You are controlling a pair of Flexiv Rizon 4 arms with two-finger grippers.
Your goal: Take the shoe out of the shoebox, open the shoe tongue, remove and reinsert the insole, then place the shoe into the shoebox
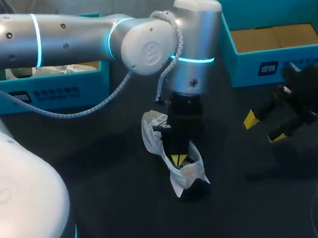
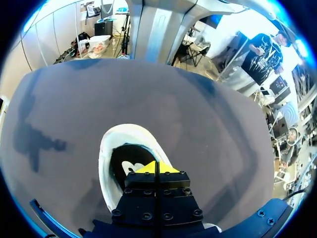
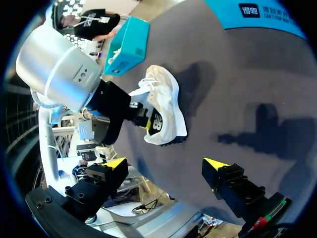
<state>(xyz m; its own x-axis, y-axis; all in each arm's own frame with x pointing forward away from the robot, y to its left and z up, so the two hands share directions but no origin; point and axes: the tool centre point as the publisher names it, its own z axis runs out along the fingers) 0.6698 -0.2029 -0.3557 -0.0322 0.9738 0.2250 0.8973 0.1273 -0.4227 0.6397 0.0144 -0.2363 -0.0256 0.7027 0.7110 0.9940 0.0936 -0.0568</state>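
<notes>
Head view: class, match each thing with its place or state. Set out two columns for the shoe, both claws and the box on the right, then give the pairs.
Things:
1. white shoe
2. left claw
3. right claw
4. right blue box

Places or states:
A. open, holding nothing
B. brown cardboard inside
C. lying on the dark table
D. tips down in the shoe's opening

Pairs: 1-C, 2-D, 3-A, 4-B.
</notes>
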